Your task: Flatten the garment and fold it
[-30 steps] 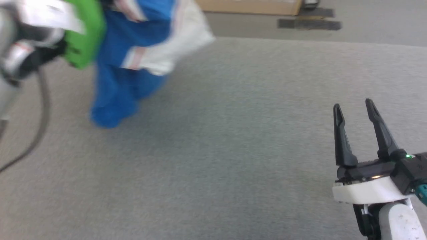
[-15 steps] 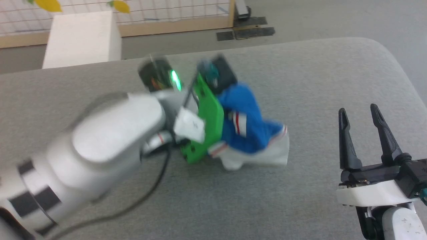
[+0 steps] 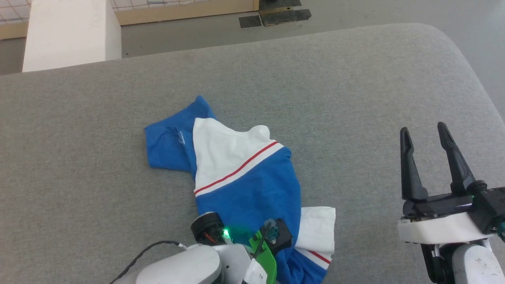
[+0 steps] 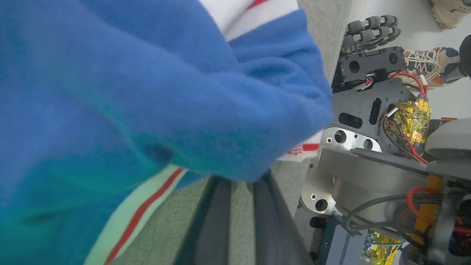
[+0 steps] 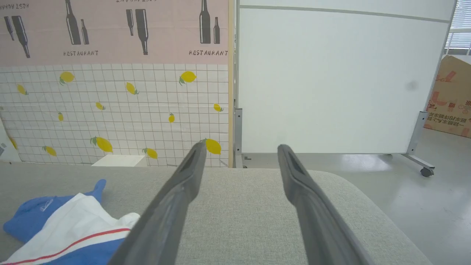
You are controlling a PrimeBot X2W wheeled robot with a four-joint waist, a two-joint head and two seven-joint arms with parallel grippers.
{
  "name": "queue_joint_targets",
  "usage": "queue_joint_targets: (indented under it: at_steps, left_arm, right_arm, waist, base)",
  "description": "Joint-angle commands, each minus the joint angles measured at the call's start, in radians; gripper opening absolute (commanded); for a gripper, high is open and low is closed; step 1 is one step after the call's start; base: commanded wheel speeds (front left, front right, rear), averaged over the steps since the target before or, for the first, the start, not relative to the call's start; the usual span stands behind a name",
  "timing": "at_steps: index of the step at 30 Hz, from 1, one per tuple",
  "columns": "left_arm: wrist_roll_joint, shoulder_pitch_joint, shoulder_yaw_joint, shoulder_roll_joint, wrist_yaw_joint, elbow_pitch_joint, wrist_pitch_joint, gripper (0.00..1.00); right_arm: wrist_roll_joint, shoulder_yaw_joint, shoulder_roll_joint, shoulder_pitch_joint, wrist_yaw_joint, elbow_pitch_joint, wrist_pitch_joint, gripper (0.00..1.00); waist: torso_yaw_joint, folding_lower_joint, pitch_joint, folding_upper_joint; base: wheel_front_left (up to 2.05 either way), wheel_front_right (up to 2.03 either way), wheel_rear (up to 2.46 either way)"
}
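Note:
The garment (image 3: 244, 177), royal blue with a white panel and red stripes, lies crumpled along the grey padded table (image 3: 355, 98), stretching from mid-table to the near edge. My left gripper (image 3: 276, 240) sits at the garment's near end. In the left wrist view its two dark fingers (image 4: 217, 206) run close together under a blue fold (image 4: 165, 92), their tips hidden, so it is shut on the garment. My right gripper (image 3: 424, 132) hovers open and empty over bare table at the right, well away from the cloth. The right wrist view shows the garment (image 5: 70, 221) at the lower left of the open gripper (image 5: 241, 147).
A white block (image 3: 67, 35) stands on the floor beyond the table's far left. The table's right corner (image 3: 453, 43) is rounded. Behind it are a lemon-tiled panel (image 5: 110, 110), a white board (image 5: 331, 81) and a cardboard box (image 5: 449, 99). My base (image 4: 368, 110) and a person's shoes (image 4: 430, 70) are beside the near edge.
The head camera shifted. My left arm swung the lifted garment from the far left across and down, dragging it toward the near edge, where it now lies stretched out. The right gripper stayed open.

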Motion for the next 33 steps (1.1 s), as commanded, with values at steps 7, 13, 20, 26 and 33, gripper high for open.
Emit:
queue_joint_targets:
  at_steps: [7,13,20,26,33]
  left_arm:
    - [0.046,-0.051,0.017,-0.021,0.0,0.118,-0.337,1.0]
    - [0.109,-0.032,0.106,-0.042,0.091,0.148,-0.596,1.0]
    - [0.162,0.013,0.208,-0.027,0.262,0.125,-0.804,1.0]
    - [0.2,0.075,0.327,-0.009,0.42,0.113,-0.897,1.0]
    - [0.312,0.234,0.614,-0.029,0.543,-0.015,-0.904,1.0]
  right_arm:
    - [-0.013,-0.006,0.0,0.027,-0.002,0.013,-0.006,1.0]
    - [-0.026,-0.018,0.0,0.077,-0.002,0.016,-0.006,1.0]
    - [-0.036,-0.025,0.0,0.105,-0.002,0.011,-0.006,1.0]
    - [-0.038,-0.026,0.0,0.109,-0.002,0.008,-0.006,1.0]
    - [-0.023,-0.043,0.0,0.108,-0.002,0.002,-0.006,1.0]
  waist:
    - [0.057,0.0001,-0.089,0.0]
    - [0.108,0.0001,-0.16,0.0]
    - [0.165,0.0001,-0.202,0.0]
    - [0.201,0.0001,-0.211,0.0]
    - [0.226,0.0001,-0.207,0.0]
  base:
    - [0.0,0.0,0.0]
    - [0.0,0.0,0.0]
    - [0.0,0.0,0.0]
    - [0.0,0.0,0.0]
    - [0.0,0.0,0.0]
